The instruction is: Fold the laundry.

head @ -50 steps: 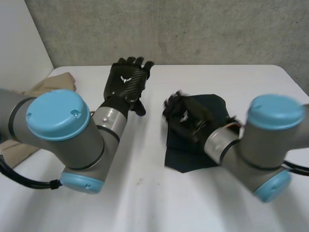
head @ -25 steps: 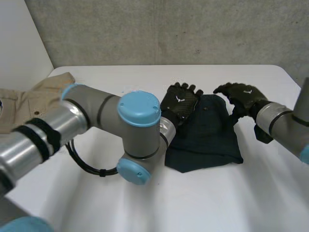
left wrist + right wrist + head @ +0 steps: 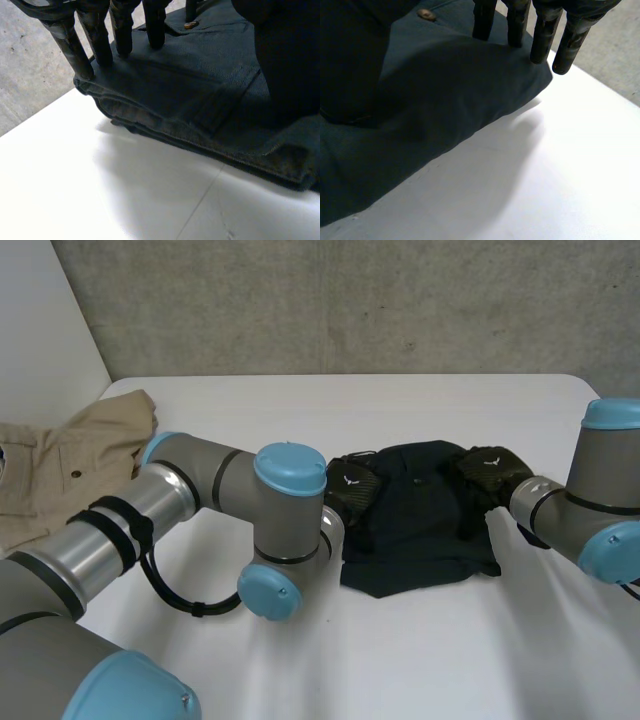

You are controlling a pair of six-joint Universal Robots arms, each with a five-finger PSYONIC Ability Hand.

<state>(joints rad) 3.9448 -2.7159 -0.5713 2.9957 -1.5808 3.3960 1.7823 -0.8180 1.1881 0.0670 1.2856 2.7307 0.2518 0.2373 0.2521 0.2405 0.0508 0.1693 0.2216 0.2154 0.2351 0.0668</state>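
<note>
A dark navy garment (image 3: 415, 525) lies folded in the middle of the white table (image 3: 400, 650). My left hand (image 3: 349, 486) rests flat on its left edge, fingers straight. In the left wrist view the fingertips (image 3: 102, 47) press on the navy cloth (image 3: 200, 105) near its thick folded hem. My right hand (image 3: 488, 472) lies on the garment's right edge, open too. In the right wrist view its straight fingers (image 3: 540, 40) touch the navy cloth (image 3: 445, 95) at a rounded corner, with a small button (image 3: 424, 14) close by.
A beige garment (image 3: 70, 465) lies crumpled at the table's far left edge. My left arm (image 3: 200, 500) stretches across the table's left half toward the middle. A grey wall stands behind the table.
My left arm swung right from the table's back, and its hand came down on the navy garment's left edge. My right hand left the cloth's middle and settled on its right edge.
</note>
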